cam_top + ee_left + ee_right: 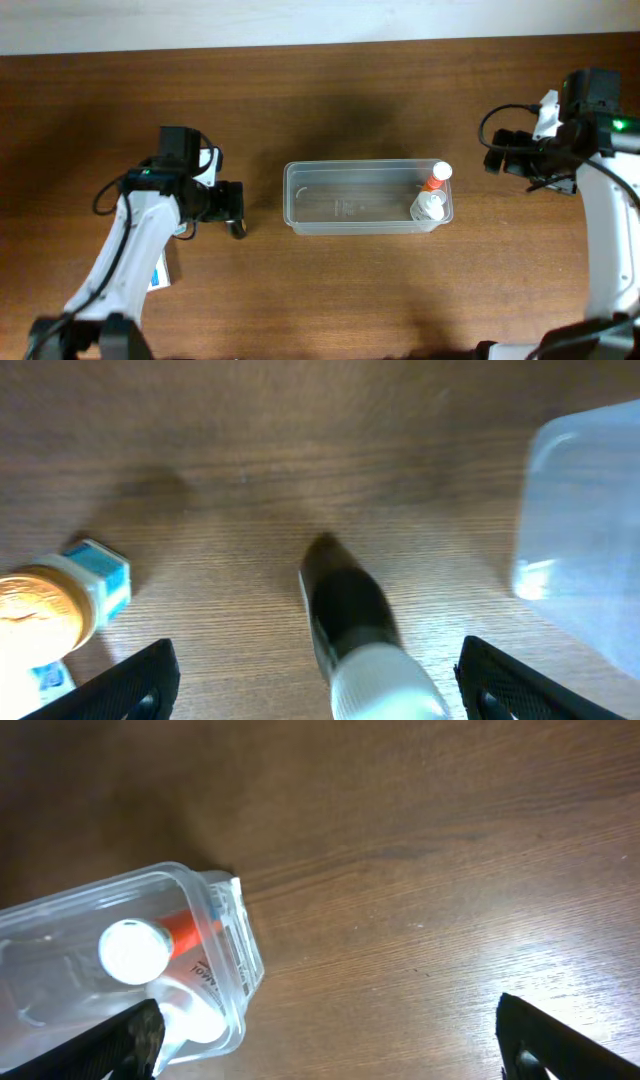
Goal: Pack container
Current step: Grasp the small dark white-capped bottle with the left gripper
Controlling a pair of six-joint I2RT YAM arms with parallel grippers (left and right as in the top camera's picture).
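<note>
Left fingers (130, 685) (spread) sit just beside container (590, 510).

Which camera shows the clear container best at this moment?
Overhead: the whole container is visible, with two small bottles at one end. Left wrist catches only a blurred corner; right wrist only the bottle end.

The container (345, 210) holds two small bottles (428, 207) at its right end.
</note>
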